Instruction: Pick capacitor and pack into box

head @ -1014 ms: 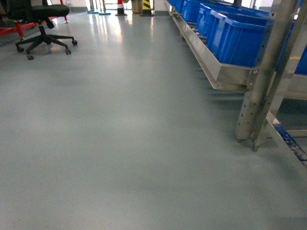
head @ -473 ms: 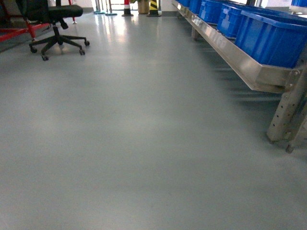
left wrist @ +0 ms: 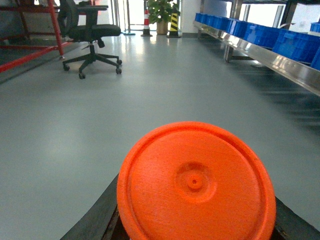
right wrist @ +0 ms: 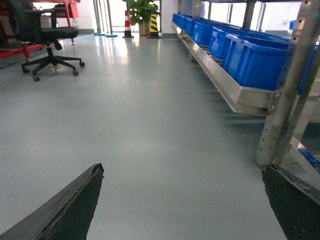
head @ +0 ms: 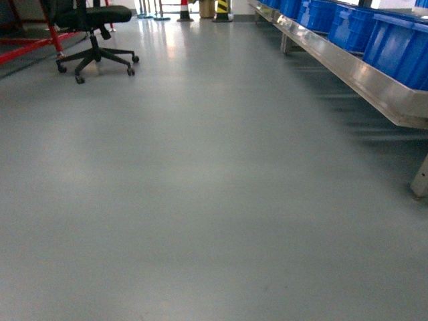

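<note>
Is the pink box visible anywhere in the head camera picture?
No, that view shows grey floor, a black office chair and blue crates.

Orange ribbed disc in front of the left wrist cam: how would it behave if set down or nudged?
The round orange disc with a ribbed, printed-looking face looks like stiff, light plastic. On edge it would probably roll; lying flat, it would probably slide on the glossy grey floor.

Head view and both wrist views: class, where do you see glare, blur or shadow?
Head view: glare on the floor near the office chair, image slightly soft. Left wrist view: streaky blur along the shelf rail. Right wrist view: blue crates fairly sharp, faint shadow beneath the rail.
</note>
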Tool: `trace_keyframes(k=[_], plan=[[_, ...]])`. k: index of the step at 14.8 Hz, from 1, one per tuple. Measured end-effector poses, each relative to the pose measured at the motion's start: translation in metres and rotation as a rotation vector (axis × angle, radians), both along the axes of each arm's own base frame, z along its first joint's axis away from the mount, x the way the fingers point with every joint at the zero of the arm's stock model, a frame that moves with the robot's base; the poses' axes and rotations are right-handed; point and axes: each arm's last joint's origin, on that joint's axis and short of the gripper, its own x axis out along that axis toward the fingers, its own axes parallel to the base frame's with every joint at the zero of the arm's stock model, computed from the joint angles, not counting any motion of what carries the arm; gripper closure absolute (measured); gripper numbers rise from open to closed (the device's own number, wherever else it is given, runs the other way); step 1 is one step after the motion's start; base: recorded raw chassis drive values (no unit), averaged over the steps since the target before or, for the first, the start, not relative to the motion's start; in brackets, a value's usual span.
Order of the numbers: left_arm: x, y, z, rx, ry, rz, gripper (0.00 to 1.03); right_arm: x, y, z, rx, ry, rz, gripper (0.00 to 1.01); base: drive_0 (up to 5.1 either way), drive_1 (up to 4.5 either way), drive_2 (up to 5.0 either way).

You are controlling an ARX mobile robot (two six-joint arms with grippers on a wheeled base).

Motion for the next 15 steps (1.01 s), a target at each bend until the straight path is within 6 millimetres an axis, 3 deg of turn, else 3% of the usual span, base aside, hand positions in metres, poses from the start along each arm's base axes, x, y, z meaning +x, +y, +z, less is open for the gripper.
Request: trace_keyframes(k=[15], plan=[[0.0, 0.0, 0.0002, 0.0, -0.002, 0.002, 0.59, 0.0, 0.0, 0.0004, 0.0, -0.004, -0.001, 0.03, -5.0, 2.44, 2.4]])
